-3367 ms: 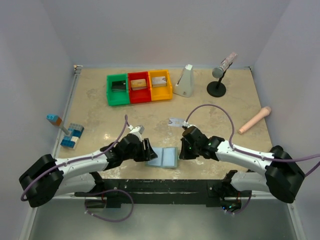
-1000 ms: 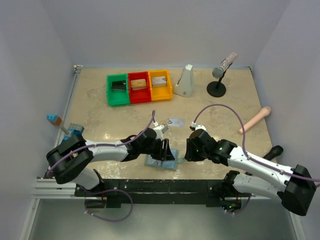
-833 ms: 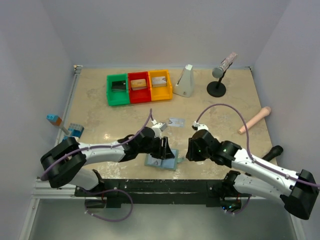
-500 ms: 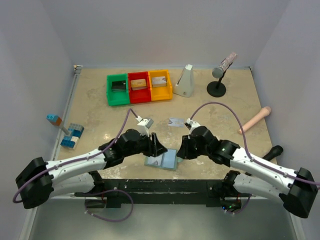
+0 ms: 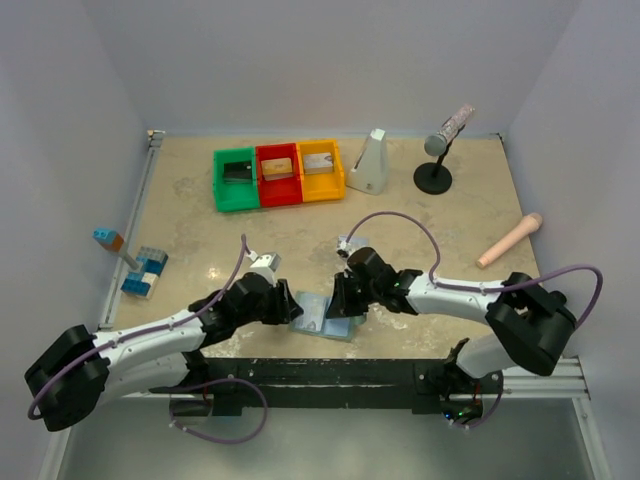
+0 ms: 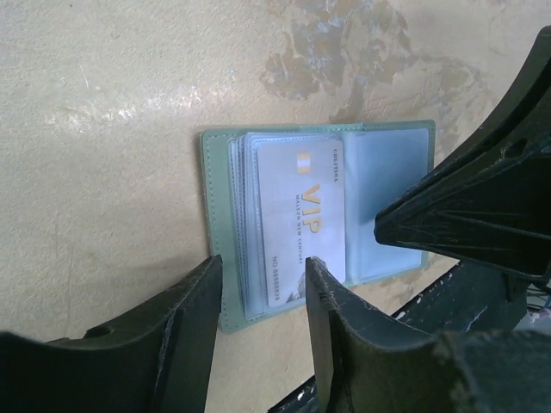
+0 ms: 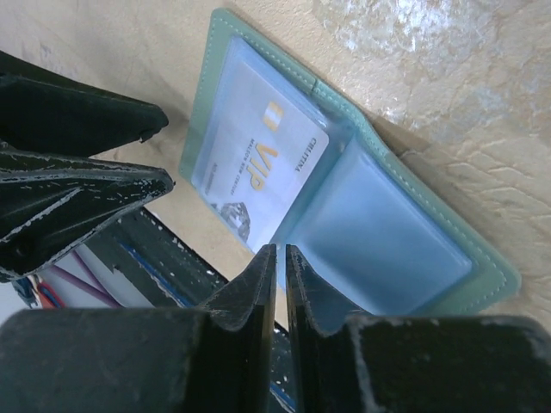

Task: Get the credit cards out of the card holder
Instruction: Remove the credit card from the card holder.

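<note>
The card holder point(image 5: 322, 316) lies open and flat near the table's front edge, with its pale blue pockets facing up. It also shows in the left wrist view point(image 6: 215, 224) and the right wrist view point(image 7: 482, 271). A pale silver-grey card printed "VIP" point(image 6: 301, 215) point(image 7: 258, 163) sits in one pocket. The other pocket point(image 7: 379, 241) looks empty. No black card shows in the holder. My left gripper point(image 5: 292, 306) point(image 6: 258, 297) is open, low at the holder's left edge, its jaws astride the card's end. My right gripper point(image 5: 338, 300) point(image 7: 281, 275) is shut and empty, tips at the holder's middle.
Green point(image 5: 236, 180), red point(image 5: 278, 174) and yellow point(image 5: 320, 171) bins stand at the back, each with a small card. A white metronome point(image 5: 369, 163), a microphone stand point(image 5: 434, 172) and a pink handle point(image 5: 509, 240) are at back right. Blue toy bricks point(image 5: 142, 272) lie left. The black front rail point(image 5: 320, 372) runs just below the holder.
The right gripper has moved left and now sits over the holder's middle. The left gripper has drawn back left to the holder's edge. The holder stays open on the table.
</note>
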Robot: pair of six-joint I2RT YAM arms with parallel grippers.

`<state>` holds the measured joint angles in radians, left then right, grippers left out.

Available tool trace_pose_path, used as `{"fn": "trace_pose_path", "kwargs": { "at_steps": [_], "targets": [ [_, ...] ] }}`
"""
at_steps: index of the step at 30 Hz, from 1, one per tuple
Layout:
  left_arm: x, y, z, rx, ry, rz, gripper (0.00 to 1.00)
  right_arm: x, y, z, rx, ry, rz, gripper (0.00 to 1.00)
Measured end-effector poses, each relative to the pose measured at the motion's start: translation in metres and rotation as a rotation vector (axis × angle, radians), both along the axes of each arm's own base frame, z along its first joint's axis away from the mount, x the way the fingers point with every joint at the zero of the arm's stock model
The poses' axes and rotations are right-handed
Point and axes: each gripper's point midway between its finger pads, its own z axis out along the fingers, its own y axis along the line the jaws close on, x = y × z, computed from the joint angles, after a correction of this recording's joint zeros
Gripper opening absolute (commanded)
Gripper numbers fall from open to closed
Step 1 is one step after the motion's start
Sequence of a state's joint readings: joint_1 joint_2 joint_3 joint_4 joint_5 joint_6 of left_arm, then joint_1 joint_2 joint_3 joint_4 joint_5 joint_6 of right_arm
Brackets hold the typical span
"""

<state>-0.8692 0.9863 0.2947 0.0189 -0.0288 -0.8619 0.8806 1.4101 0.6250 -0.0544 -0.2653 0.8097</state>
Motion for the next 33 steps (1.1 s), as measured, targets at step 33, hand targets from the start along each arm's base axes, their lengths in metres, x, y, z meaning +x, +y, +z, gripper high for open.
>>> {"fn": "trace_pose_path", "kwargs": {
  "at_steps": [33],
  "targets": [
    [-0.011,-0.003,-0.023,-0.073,0.066,-0.004,0.30,0.047,0.002,-0.013,-0.034,0.022,-0.017,0.27]
  ]
}}
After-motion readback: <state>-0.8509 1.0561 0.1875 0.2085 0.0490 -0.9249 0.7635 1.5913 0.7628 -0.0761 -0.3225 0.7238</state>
